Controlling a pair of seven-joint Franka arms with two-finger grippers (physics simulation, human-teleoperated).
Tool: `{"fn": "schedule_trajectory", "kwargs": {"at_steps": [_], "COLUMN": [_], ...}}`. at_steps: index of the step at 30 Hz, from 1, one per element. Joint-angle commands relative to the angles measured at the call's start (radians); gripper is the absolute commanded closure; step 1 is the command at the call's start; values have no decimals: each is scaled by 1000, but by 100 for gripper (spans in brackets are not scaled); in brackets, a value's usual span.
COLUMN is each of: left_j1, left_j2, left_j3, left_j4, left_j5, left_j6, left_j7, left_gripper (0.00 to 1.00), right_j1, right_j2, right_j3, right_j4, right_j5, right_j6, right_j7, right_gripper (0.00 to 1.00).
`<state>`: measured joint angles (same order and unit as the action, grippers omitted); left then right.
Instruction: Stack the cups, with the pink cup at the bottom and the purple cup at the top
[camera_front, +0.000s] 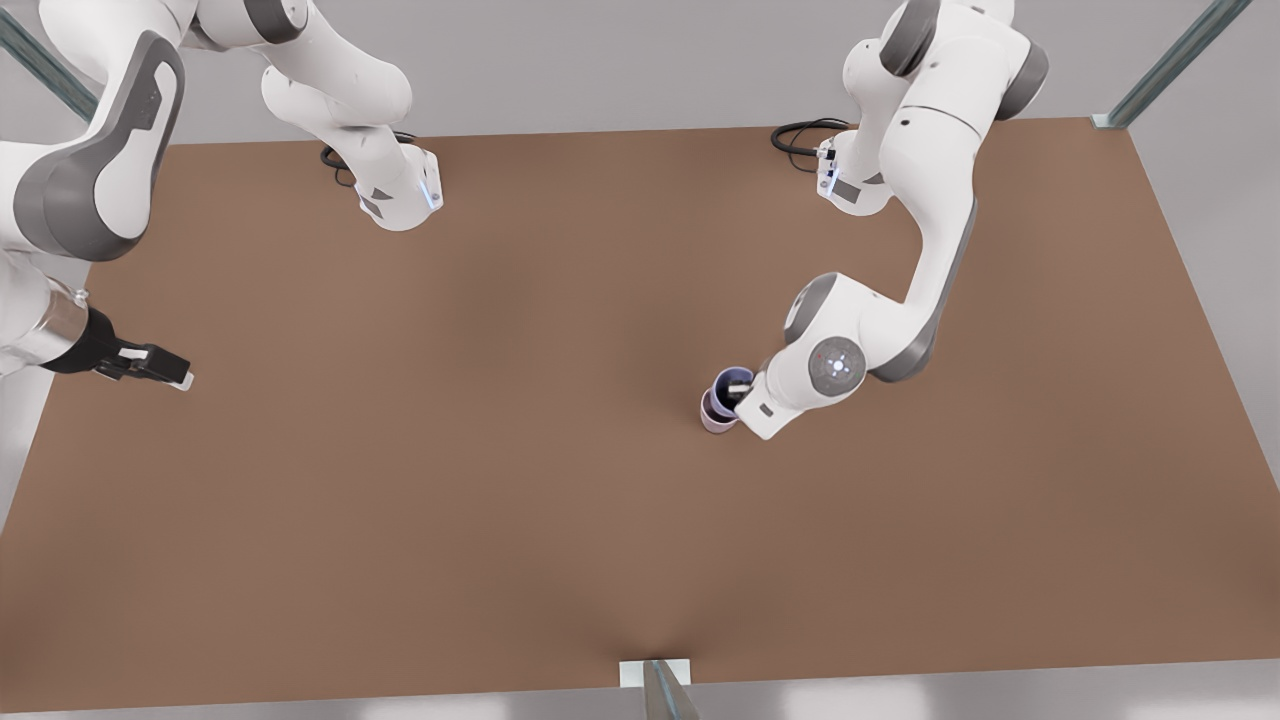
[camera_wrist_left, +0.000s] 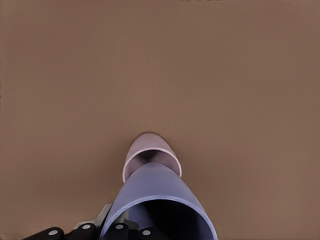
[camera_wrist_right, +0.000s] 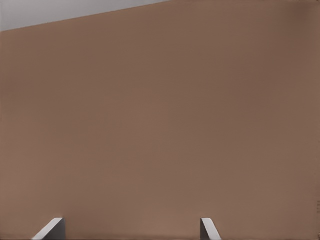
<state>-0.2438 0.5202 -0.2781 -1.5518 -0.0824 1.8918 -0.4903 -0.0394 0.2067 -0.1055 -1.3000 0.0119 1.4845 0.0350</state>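
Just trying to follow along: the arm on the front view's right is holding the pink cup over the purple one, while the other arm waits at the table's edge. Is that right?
Not quite: the colours are swapped. The left wrist view shows the left gripper holding the purple cup over the pink cup. The rest holds: the right gripper waits, open, at the table's edge.

Purple cup (camera_front: 733, 381) held above pink cup (camera_front: 714, 413).

Purple cup (camera_front: 738, 380) held above pink cup (camera_front: 714, 415) on table (camera_front: 500, 450), right of centre.
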Motion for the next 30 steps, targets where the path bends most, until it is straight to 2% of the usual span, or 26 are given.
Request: {"fn": "schedule_trajectory", "kwargs": {"at_steps": [1,29,30], "left_j1": [0,-14,-14], "left_j2": [6,35,35], "left_j3": [0,2,3], "left_j4": [1,-1,-1], "left_j5": [-2,-4,-2], "left_j6": [7,6,6], "left_j7": [-263,-254,-254], "left_gripper": [79,79,74], "right_j1": [0,-2,-2], "right_j2": [-1,0,0], "right_j3": [0,-2,-2], "right_j4": [1,-1,-1], "right_j5": [0,0,0], "right_j6": [0,0,0], "right_j7": [-147,-147,-147], "right_gripper": [0,0,0]}}
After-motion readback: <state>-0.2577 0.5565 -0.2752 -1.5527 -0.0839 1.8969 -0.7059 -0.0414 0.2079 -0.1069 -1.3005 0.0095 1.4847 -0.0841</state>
